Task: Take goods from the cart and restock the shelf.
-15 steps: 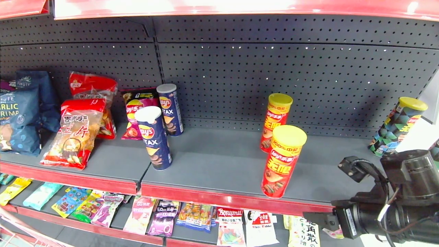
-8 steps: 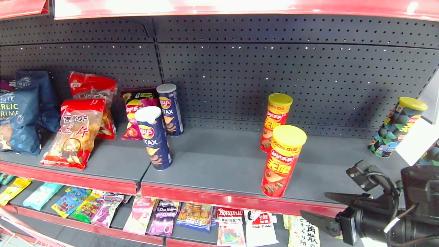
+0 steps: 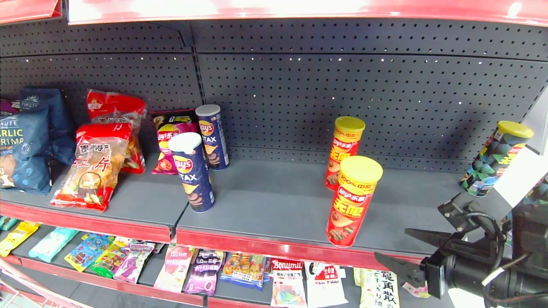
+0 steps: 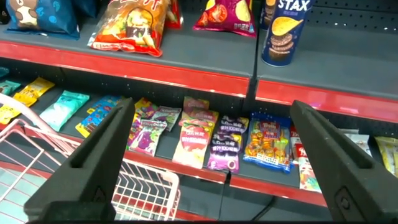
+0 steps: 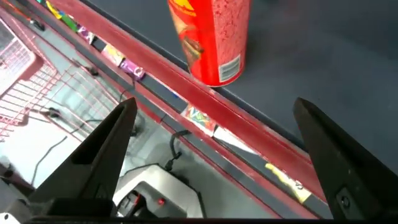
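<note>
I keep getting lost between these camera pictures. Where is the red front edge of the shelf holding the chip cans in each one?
Head view: the red shelf edge runs across the lower middle of the picture.
Left wrist view: it lies just in front of the blue can.
Right wrist view: it is a slanting band by the base of the red can.
Shared landmark: the snack packets directly beneath it.

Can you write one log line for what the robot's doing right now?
left gripper: open, empty | right gripper: open, empty, near front red can | red can: upright at shelf edge
</note>
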### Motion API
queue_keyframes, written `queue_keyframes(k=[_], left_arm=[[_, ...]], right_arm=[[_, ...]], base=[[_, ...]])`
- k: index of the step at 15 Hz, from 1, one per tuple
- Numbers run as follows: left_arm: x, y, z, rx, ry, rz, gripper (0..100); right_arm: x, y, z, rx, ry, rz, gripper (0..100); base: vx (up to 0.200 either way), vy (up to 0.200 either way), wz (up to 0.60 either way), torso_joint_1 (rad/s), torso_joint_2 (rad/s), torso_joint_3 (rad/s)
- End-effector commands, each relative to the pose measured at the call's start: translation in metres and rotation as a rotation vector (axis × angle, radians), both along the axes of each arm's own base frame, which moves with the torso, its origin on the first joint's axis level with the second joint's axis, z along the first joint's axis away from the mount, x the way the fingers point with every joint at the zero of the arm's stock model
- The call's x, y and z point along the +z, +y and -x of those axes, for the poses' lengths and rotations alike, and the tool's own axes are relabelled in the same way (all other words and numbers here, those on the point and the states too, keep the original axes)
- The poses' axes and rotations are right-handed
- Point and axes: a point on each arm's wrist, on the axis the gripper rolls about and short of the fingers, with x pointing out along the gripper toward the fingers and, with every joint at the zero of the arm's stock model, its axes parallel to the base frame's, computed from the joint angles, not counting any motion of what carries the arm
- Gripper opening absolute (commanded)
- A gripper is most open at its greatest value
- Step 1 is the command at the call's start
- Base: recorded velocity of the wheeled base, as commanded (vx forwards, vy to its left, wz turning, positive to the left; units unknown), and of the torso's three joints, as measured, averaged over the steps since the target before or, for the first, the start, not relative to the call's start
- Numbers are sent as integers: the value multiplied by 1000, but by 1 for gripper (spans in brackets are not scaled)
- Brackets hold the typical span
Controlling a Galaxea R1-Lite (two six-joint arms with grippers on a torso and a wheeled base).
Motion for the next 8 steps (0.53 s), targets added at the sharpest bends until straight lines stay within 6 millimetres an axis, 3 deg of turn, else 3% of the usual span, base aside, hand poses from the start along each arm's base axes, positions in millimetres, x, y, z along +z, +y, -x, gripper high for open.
queue_keyframes(k=[1,8], left_arm=[[0,0,0,-1,1,1,100],[0,0,0,-2,2,1,100]], right_arm=[[2,-2,-2,-7,-19,12,100],[14,5,-11,16,-95,-22,100]], base=[[0,0,0,0,0,0],[0,0,0,0,0,0]])
